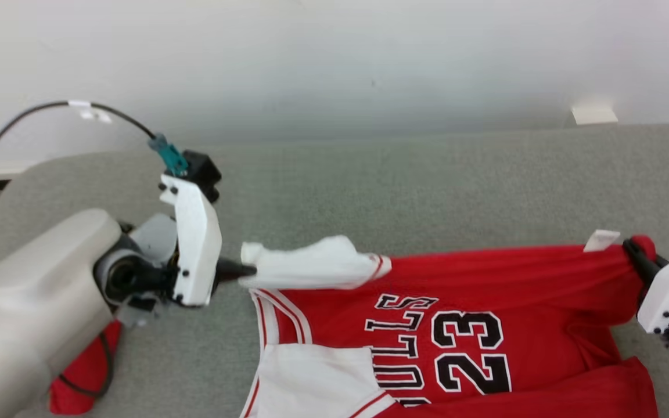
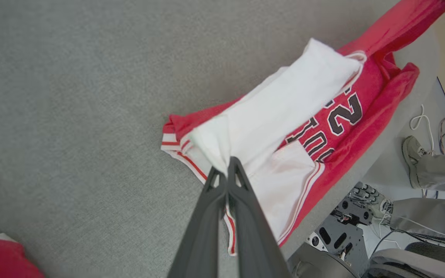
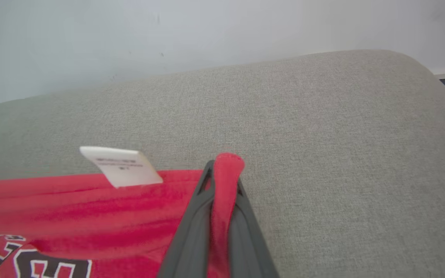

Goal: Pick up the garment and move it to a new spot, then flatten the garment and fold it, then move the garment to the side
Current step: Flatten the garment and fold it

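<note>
Left gripper [image 1: 246, 270]: clamped shut on the jersey [image 2: 269, 116], at its white fold.
Jersey: spread on the table [image 1: 369, 186], near its front edge.
Right gripper [image 1: 636, 252]: clamped shut on the red corner.
Risk: such small pinches may slip under pull, and the jersey could slide off.

The head camera looks down across the counter [image 1: 427, 174] toward 12 o'clock, the left wrist camera peers steeply down, the right skims low, both close to the jersey [image 1: 514, 278] that all three share.
</note>
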Available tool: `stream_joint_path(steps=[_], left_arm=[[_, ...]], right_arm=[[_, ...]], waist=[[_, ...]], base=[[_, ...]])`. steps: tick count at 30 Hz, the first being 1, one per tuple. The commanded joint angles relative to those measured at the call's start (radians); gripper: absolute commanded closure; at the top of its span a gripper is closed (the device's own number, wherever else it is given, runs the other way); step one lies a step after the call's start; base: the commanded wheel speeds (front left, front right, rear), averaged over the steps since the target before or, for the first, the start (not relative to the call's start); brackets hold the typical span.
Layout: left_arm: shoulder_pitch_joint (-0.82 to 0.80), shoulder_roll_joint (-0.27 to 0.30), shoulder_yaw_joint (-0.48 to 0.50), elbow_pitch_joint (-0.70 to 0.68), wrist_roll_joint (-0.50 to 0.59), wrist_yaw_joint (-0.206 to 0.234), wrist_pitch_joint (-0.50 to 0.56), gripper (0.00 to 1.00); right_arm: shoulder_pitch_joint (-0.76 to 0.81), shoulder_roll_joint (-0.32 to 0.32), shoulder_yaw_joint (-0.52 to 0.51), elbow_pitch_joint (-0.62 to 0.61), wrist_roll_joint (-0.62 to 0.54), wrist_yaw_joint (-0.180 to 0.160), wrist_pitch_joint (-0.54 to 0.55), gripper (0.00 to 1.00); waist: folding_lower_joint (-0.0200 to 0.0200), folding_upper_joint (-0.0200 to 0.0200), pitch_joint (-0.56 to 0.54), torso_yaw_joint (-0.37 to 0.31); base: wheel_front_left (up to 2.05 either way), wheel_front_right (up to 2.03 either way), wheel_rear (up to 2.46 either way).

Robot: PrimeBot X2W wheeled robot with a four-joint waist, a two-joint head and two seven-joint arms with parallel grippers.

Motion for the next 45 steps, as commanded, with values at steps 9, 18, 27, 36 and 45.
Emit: stream_joint_path(steps=[9, 18, 27, 36, 45], left_arm=[[0.128, 0.041, -0.015, -0.122, -0.07, 0.002, 0.101, 1.0], [0.224, 0.008, -0.019, -0.136, -0.078, 0.002, 0.087, 1.0], [0.264, 0.002, -0.021, -0.136, -0.088, 0.002, 0.095, 0.0], [0.253, 0.032, 0.002, -0.148, -0.086, 0.002, 0.074, 0.0], [0.244, 0.075, 0.098, -0.158, 0.042, 0.007, -0.234, 0.0]], right_arm=[[0.075, -0.05, 0.084, -0.015, 0.02, -0.002, 0.067, 1.0], [0.106, -0.064, 0.14, -0.009, 0.047, -0.002, 0.146, 0.65], [0.122, -0.086, 0.177, -0.031, 0.076, -0.002, 0.164, 0.0], [0.138, -0.147, 0.172, -0.077, 0.122, -0.002, 0.15, 0.0], [0.115, -0.179, 0.081, -0.166, 0.106, -0.002, -0.066, 0.0]], waist=[[0.0001, 0.0, -0.069, 0.024], [0.0001, 0.0, -0.078, 0.019], [0.0001, 0.0, -0.095, 0.009], [0.0001, 0.0, -0.123, 0.02], [0.0001, 0.0, -0.136, 0.033]], base=[[0.0, 0.0, 0.0], [0.0, 0.0, 0.0], [0.0, 0.0, 0.0], [0.0, 0.0, 0.0], [0.0, 0.0, 0.0]])
